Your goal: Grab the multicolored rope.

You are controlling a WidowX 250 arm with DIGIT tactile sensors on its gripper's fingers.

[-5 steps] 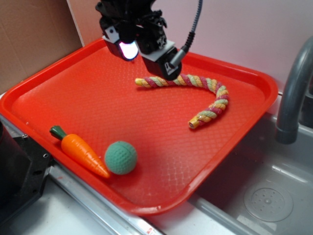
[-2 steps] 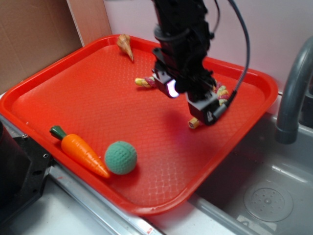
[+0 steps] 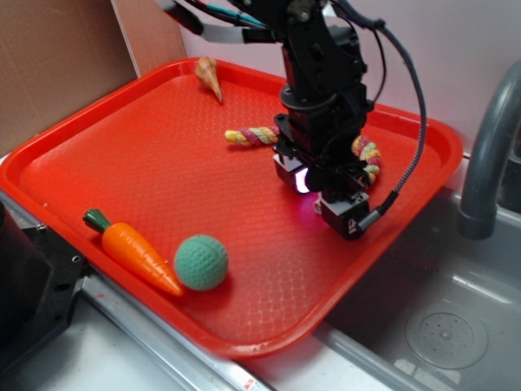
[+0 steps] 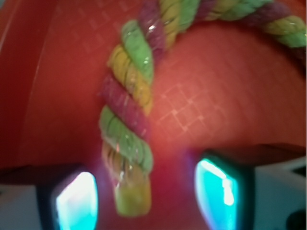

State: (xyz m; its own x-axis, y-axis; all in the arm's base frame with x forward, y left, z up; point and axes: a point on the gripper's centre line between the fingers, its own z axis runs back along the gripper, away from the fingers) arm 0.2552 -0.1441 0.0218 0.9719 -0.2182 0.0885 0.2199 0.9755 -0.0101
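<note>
One target: rope [image 4: 127, 124] curving along the tray's [image 3: 122, 130] far right edge.
Claw [image 4: 146, 194]: spread open, straddling the rope's end.
Contact: apparently none; view blurred.
Remaining: close, lift.

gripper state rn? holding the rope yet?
Gripper: open, holding nothing. Its fingers straddle the end of the multicolored rope, which still lies on the red tray.
</note>
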